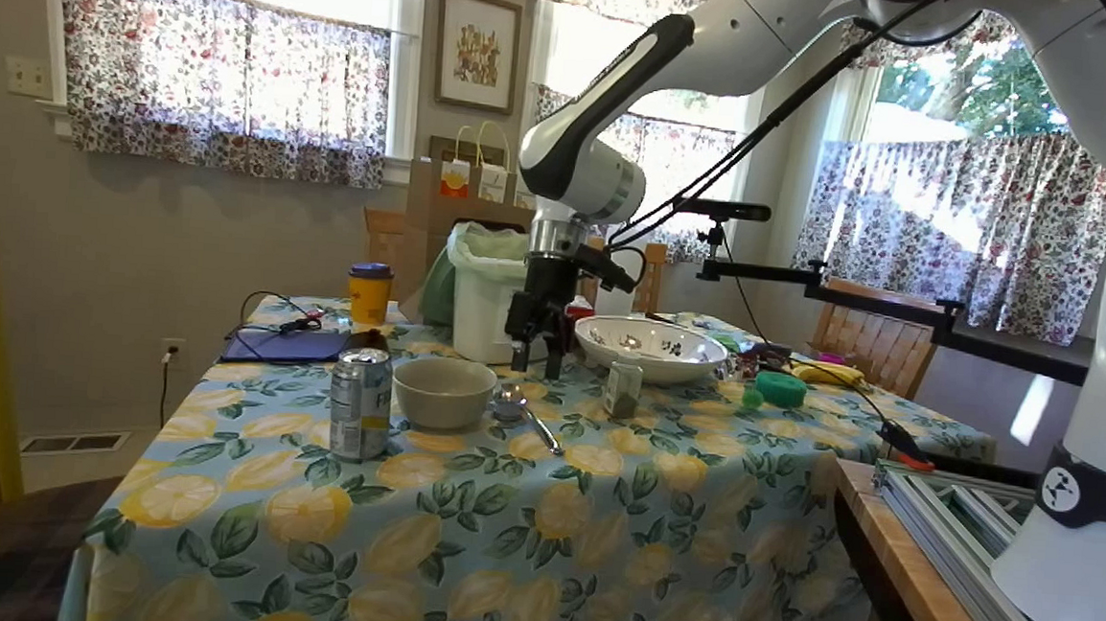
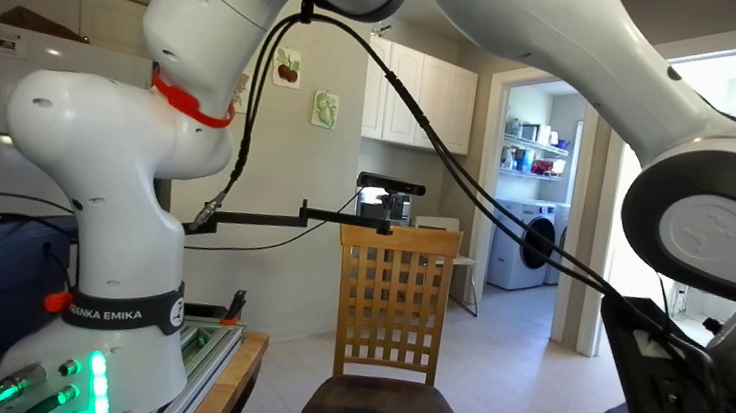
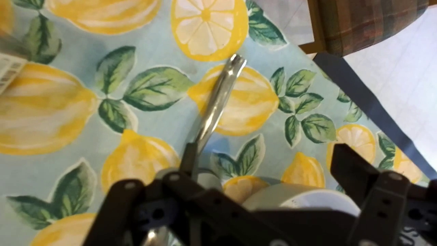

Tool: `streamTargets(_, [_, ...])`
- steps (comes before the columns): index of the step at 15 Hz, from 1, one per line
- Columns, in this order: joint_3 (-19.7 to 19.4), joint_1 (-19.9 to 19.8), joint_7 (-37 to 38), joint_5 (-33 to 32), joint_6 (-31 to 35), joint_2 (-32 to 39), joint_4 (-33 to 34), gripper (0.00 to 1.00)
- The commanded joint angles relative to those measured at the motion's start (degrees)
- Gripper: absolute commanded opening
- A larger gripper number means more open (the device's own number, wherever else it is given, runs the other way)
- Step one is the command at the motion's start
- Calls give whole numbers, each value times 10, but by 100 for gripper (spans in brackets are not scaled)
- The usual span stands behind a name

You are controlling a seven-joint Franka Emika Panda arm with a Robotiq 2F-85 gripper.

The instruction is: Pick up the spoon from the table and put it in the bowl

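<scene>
The silvery spoon (image 1: pixel 541 428) lies on the lemon-print tablecloth in an exterior view, its head close to the small grey bowl (image 1: pixel 442 395) and its handle pointing away from it. My gripper (image 1: pixel 537 359) is open and empty, pointing down above the spoon's head and just beside the bowl. In the wrist view the gripper (image 3: pixel 265 153) has its fingers wide apart. The spoon's handle (image 3: pixel 218 99) runs behind the left finger there, and most of its head is hidden by the gripper. The bowl (image 3: pixel 263 196) shows partly, between the fingers and beyond them.
A can (image 1: pixel 360 404) stands beside the bowl. A small clear shaker (image 1: pixel 623 389) stands near the spoon. Behind are a white bin (image 1: pixel 487 297), a large patterned bowl (image 1: pixel 651 350), a yellow cup (image 1: pixel 368 297) and a laptop (image 1: pixel 287 344). A chair (image 2: pixel 394 304) stands by the table.
</scene>
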Motion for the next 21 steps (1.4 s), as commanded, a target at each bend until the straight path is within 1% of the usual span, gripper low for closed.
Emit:
streamTargets(1, [-31, 17, 80, -35, 63, 9, 7, 100])
streamTargets(4, [-53, 36, 156, -75, 112, 10, -1, 100])
streamTargets(6, [-59, 43, 188, -99, 118, 13, -2, 100])
streamTargets(7, [-56, 42, 196, -102, 110, 14, 0, 100])
streamTargets(10, [-62, 56, 238, -119, 123, 17, -10, 100])
streamTargets(13, [-59, 63, 263, -118, 122, 13, -22, 100])
streamTargets(16, [-57, 67, 283, -109, 140, 2, -43, 100])
streamTargets(18, [-55, 68, 286, -107, 158, -1, -53, 100])
streamTargets(21, [-43, 56, 275, -90, 168, -5, -61, 100])
